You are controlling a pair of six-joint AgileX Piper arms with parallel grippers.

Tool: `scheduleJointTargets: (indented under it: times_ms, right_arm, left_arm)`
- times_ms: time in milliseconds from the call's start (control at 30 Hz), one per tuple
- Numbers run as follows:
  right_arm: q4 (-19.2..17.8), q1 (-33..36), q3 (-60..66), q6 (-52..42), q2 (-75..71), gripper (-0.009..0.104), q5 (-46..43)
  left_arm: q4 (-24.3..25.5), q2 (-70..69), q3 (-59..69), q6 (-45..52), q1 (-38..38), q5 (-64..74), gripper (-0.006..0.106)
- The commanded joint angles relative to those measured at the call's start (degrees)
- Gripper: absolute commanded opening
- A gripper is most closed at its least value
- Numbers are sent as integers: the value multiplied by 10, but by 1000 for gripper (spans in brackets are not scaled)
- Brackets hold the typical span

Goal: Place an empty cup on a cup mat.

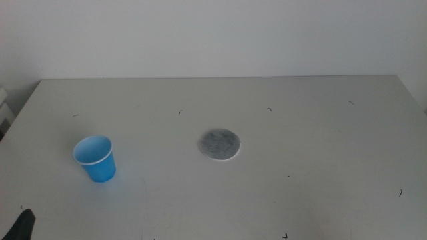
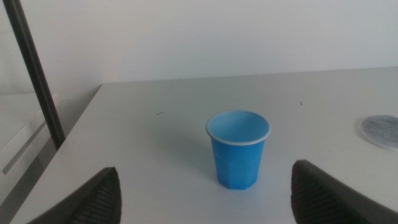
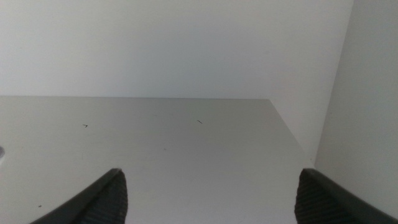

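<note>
The blue cup [image 1: 95, 159] stands upright and empty on the white table, at the left. The grey round cup mat [image 1: 219, 145] lies flat near the table's middle, well apart from the cup on its right. My left gripper [image 1: 23, 225] shows only as a dark tip at the bottom left corner, short of the cup. In the left wrist view its jaws stand wide open and empty [image 2: 206, 180], with the cup [image 2: 238, 152] just ahead between them and the mat [image 2: 380, 132] off to one side. My right gripper [image 3: 210, 180] is open and empty over bare table, out of the middle view.
The table [image 1: 320, 167] is white with a few small dark specks. A white wall runs behind it. A dark slanted pole [image 2: 34, 74] stands beyond the table's left edge. The right wrist view shows the table's far right corner [image 3: 273, 106].
</note>
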Motion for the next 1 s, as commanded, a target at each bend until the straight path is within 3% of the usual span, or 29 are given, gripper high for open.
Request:
scheduleJointTargets:
  times_ms: [0, 533, 967]
  right_arm:
    - [-5, 1, -7, -5, -11, 94, -45]
    - [-5, 1, -7, -5, -11, 94, -45]
    - [-5, 1, -7, -5, -11, 94, -45]
  left_arm:
    - [-7, 3, -10, -7, -4, -49, 105]
    - [-34, 334, -295, -11, -4, -26, 105]
    - [-41, 545, -608, -7, -4, 240, 105]
